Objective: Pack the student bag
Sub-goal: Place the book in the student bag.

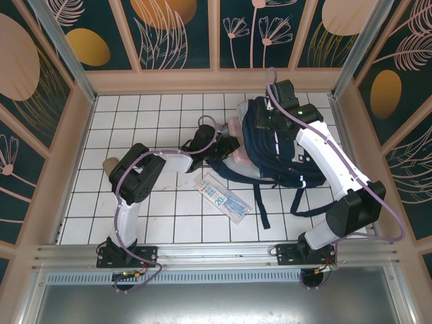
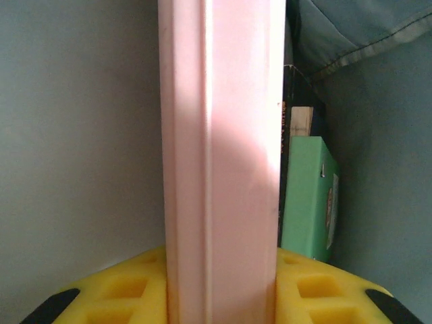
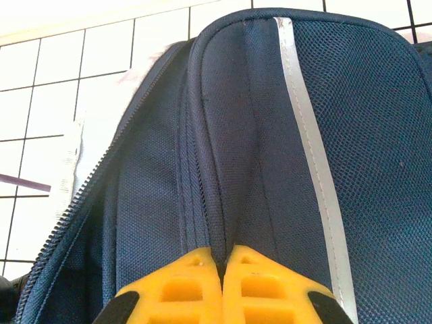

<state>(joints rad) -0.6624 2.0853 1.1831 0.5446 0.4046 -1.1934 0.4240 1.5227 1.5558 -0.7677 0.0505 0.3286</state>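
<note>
Student bag (image 1: 273,165) is lying flat on the white-tiled worktop (image 1: 135,115), over on the right half and close to the far rim (image 1: 202,81). Its long axis runs roughly far to near with a slight slant. Its mouth gapes to the left, and the black straps (image 1: 262,206) trail off toward the near edge.

Left tool (image 2: 221,283) is in at that mouth, yellow fingers (image 2: 128,290) clamped on either side of a pink case (image 2: 223,135) standing upright between them. Grey lining (image 2: 67,135) is all round it. Just to the right of the case, a green box (image 2: 307,196) is tucked inside the bag on its edge. There's a small label on its side, too small to read.

Right tool (image 3: 221,270) is up at the far end of the bag, fingers pinched tight on a raised fold of navy fabric. A white reflective stripe (image 3: 310,169) runs down the panel just beside that fold.

Out on the tiles, near the bag's mouth, a clear packet (image 1: 223,197) lies at a slant, apart from the bag. It carries blue print, but I can't read it from here.

As for room: plenty of bare tiles on the left half and along the near side. Much tighter on the right, where the bag sits near the side wall with the right arm draped across it.
</note>
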